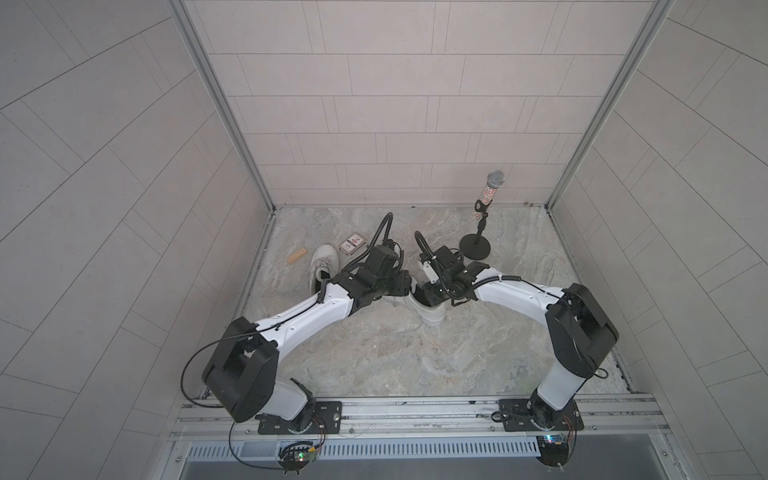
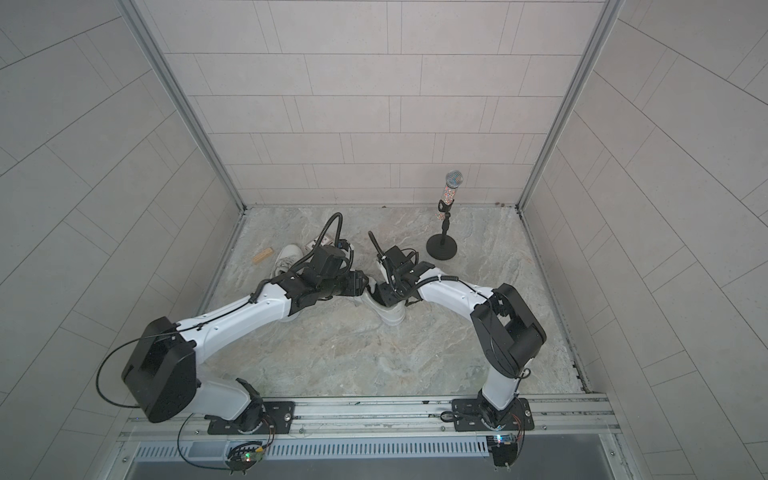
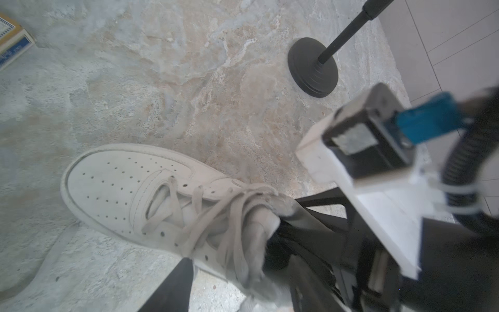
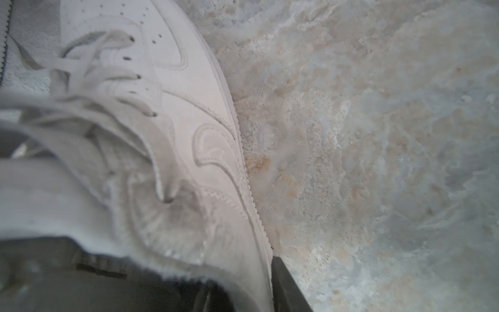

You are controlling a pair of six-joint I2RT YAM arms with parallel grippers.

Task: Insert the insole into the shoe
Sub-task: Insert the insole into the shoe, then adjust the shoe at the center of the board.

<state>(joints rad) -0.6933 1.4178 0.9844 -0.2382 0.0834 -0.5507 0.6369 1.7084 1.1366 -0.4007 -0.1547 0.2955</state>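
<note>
A white lace-up shoe (image 1: pixel 432 318) (image 2: pixel 392 316) stands mid-floor, and both grippers meet over its opening. In the left wrist view the shoe (image 3: pixel 121 189) points left. My left gripper (image 3: pixel 248 283) is open, with one black finger (image 3: pixel 172 286) outside the lace side and the other at the opening. In the right wrist view my right gripper (image 4: pixel 243 294) straddles the side wall of the shoe (image 4: pixel 189 108). One finger (image 4: pixel 286 291) presses on the outside and the other is inside the dark opening. The insole is hidden in every view.
A second white shoe (image 1: pixel 324 262) (image 2: pixel 286 255) lies at the back left, beside a card box (image 1: pixel 352 244) and a wooden block (image 1: pixel 296 255). A microphone on a round black stand (image 1: pixel 476 247) (image 3: pixel 313 67) rises at the back right. Tiled walls close three sides.
</note>
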